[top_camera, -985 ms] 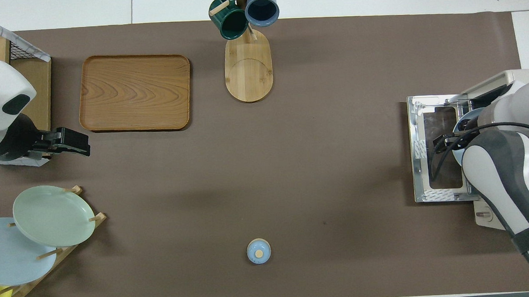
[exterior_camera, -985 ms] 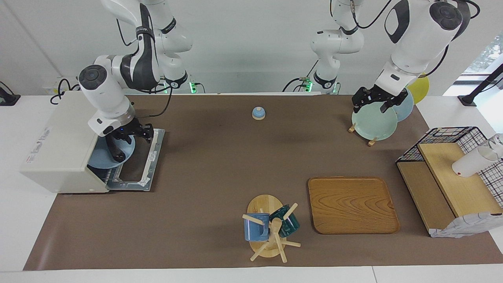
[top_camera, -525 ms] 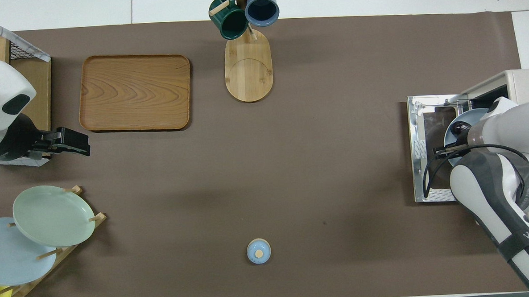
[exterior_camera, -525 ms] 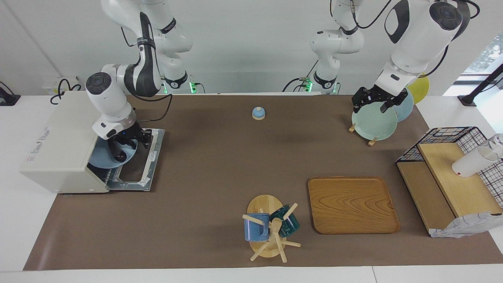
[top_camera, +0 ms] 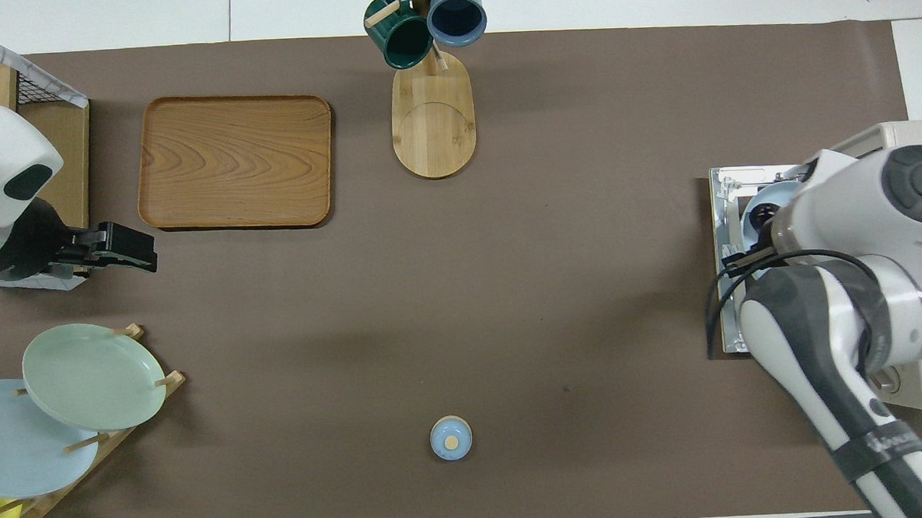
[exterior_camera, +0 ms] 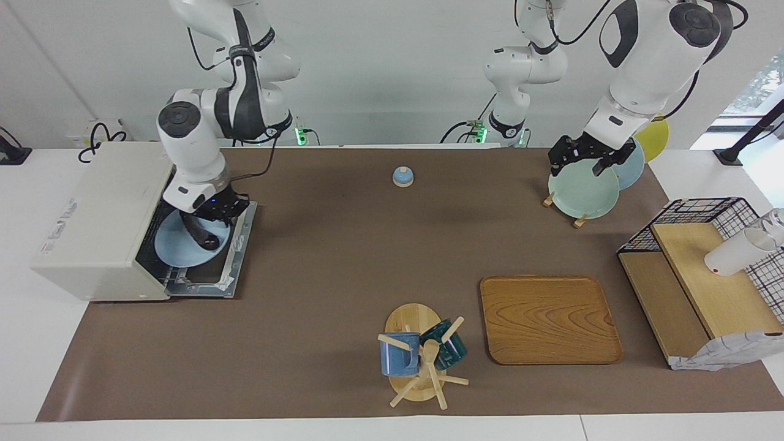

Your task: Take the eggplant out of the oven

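Note:
The cream-white oven (exterior_camera: 92, 214) stands at the right arm's end of the table, its door (exterior_camera: 236, 257) folded down flat. My right gripper (exterior_camera: 215, 211) is shut on the rim of a light blue plate (exterior_camera: 174, 248) and holds it over the open door, half out of the oven's mouth. The dark eggplant (exterior_camera: 199, 233) lies on that plate just under the gripper. In the overhead view the right arm covers the gripper; only part of the plate (top_camera: 762, 199) and the oven (top_camera: 907, 138) show. My left gripper (exterior_camera: 585, 160) waits high over the table, between the plate rack and the shelf.
A rack with green, blue and yellow plates (exterior_camera: 582, 193) stands at the left arm's end. A small blue bell (exterior_camera: 402, 176) sits near the robots. A wooden tray (exterior_camera: 548, 318), a mug tree (exterior_camera: 422, 355) and a wire-and-wood shelf (exterior_camera: 704, 269) lie farther out.
My right gripper has drawn the plate with the eggplant out of the oven's mouth and over the open door. The left arm has not moved.

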